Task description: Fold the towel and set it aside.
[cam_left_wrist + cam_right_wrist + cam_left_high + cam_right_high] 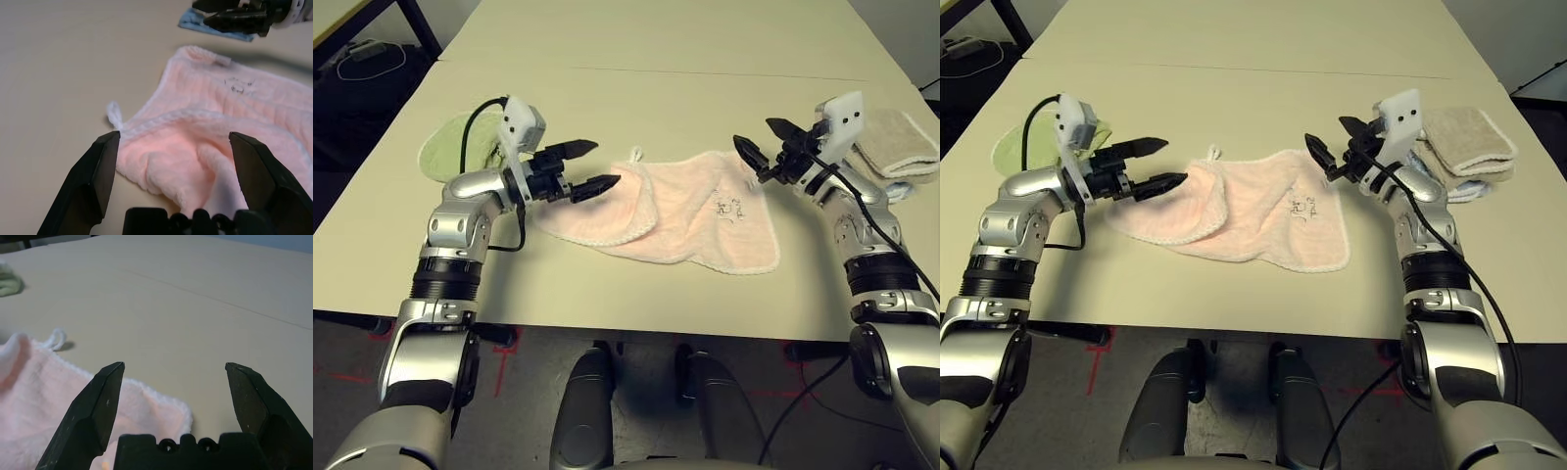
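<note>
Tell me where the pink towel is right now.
In the left eye view the towel lies partly folded and rumpled on the table between the open left gripper and open right gripper, green towel beyond its left side.

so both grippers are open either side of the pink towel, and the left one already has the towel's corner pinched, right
Not quite. The left gripper is open beside the towel and pinches nothing; the left wrist view shows its fingers spread apart over the cloth. The right gripper is open too.

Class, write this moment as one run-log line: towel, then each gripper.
pink towel: partly folded, flat on table | left gripper: open, at towel's left edge, empty | right gripper: open, above towel's right edge, empty
</note>
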Motion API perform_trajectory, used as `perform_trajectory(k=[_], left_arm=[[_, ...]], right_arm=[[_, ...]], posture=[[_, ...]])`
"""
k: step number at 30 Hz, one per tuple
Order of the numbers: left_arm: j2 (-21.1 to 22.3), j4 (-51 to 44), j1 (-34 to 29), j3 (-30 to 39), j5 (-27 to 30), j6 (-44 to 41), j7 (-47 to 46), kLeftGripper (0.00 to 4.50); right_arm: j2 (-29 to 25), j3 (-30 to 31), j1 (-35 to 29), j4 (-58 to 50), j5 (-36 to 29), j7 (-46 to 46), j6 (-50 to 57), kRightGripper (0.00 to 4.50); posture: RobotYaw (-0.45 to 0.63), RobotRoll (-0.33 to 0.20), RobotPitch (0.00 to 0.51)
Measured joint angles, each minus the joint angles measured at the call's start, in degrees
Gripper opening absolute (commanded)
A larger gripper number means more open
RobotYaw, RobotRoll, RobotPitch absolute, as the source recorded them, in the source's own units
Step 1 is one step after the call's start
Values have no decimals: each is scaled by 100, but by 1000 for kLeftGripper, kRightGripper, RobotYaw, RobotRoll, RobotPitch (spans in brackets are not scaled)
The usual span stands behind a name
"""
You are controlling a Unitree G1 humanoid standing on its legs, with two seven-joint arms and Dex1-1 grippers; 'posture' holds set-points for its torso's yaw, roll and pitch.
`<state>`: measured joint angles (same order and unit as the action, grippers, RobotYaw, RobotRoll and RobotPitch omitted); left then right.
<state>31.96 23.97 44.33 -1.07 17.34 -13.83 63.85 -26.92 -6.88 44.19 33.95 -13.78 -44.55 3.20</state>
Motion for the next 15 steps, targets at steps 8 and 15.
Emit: perform_trajectory(k=[8, 15], left_arm=[[3, 104, 32, -4, -167, 86, 1, 4500], [-4, 98, 17, 0, -175, 156, -32, 4500]], right_arm=[[-399, 514, 590, 226, 481, -378, 643, 4486], [-422, 860, 1207, 755, 970, -133, 1468, 4486]], posture=[[95, 0, 201], [93, 0, 213]])
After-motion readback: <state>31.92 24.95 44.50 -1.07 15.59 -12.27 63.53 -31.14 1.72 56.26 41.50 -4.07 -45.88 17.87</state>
